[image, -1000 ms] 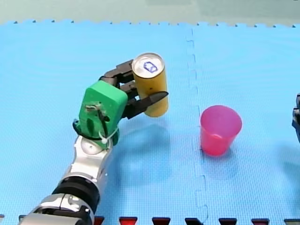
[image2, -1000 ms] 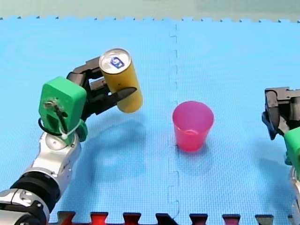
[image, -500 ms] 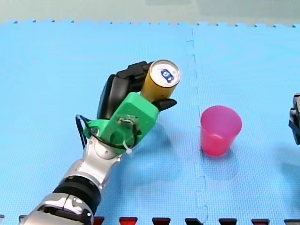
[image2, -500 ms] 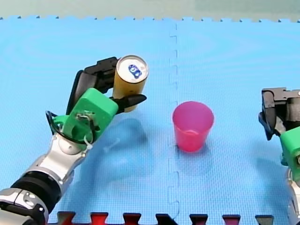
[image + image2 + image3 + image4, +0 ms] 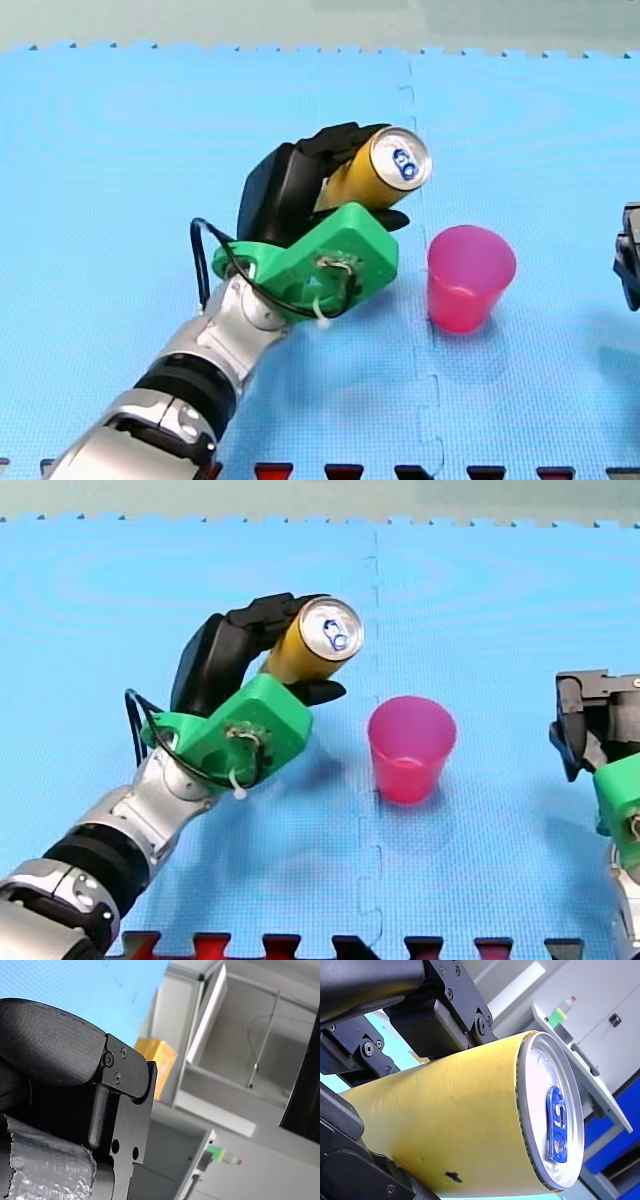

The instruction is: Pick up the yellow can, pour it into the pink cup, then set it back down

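My left hand (image 5: 352, 188) is shut on the yellow can (image 5: 378, 168), holding it in the air just left of the pink cup (image 5: 470, 276). The can lies tipped well over, its silver top with the blue tab turned toward the cup and the camera; its top rim is a little left of and above the cup's rim. Black fingers wrap over the can's upper side and a thumb presses it from below, as the second wrist view shows close up on the can (image 5: 465, 1125). The cup stands upright on the mat. My right hand (image 5: 592, 722) is at the right edge, holding nothing.
The floor is blue foam puzzle mat (image 5: 120, 150), with a seam (image 5: 412, 90) running front to back just left of the cup. Red tiles line the near edge (image 5: 280, 946).
My left hand has moved right toward the cup and rolled over, taking the can from upright to steeply tilted. The right hand has hardly moved.
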Controlling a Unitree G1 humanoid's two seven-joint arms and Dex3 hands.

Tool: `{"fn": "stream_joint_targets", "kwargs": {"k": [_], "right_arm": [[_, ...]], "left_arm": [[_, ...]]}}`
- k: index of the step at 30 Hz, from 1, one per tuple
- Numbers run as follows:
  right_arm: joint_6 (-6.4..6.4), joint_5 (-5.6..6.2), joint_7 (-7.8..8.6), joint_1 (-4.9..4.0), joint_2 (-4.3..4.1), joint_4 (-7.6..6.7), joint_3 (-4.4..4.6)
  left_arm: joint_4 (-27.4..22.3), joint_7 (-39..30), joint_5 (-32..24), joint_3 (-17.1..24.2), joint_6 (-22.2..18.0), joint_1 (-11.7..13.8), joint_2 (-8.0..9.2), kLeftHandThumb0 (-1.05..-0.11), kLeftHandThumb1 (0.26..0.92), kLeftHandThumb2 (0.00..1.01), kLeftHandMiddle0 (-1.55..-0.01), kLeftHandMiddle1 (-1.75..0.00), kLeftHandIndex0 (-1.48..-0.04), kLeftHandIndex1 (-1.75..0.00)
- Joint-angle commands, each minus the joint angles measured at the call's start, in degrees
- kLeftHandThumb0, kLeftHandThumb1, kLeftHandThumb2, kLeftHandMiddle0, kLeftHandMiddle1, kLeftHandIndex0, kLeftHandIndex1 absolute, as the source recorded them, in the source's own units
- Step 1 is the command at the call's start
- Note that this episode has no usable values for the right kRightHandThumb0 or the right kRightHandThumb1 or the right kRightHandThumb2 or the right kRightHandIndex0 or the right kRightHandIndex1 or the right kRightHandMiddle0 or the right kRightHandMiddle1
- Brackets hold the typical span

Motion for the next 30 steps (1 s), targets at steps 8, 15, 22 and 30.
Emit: {"fn": "stream_joint_targets", "kwargs": {"k": [8, 15, 22, 30], "right_arm": [[-1.90, 0.60, -0.05, -0.60, 0.32, 1.56, -0.28], [-3.28, 0.06, -0.81, -0.99, 0.22, 2.91, -0.22], [-3.89, -1.16, -2.25, -1.26, 0.16, 3.54, 0.12], [-3.79, -2.01, -3.55, -1.25, 0.22, 3.34, 0.61]], "left_arm": [[-0.7, 3.2, 1.5, -2.1, -1.4, -3.0, -0.40, -0.414, 0.739, 0.00, -1.32, 0.00, -1.22, 0.00], [-0.7, 7.9, 6.1, -5.8, -2.1, -4.0, 0.49, -0.413, 0.737, 0.00, -1.33, -0.01, -1.22, 0.00], [0.9, 17.1, 13.1, -11.1, -1.4, -5.5, 1.26, -0.416, 0.736, 0.00, -1.35, -0.01, -1.23, 0.00], [2.4, 22.8, 17.5, -15.3, 0.8, -6.7, 2.09, -0.387, 0.747, 0.00, -1.36, -0.01, -1.21, 0.00]]}}
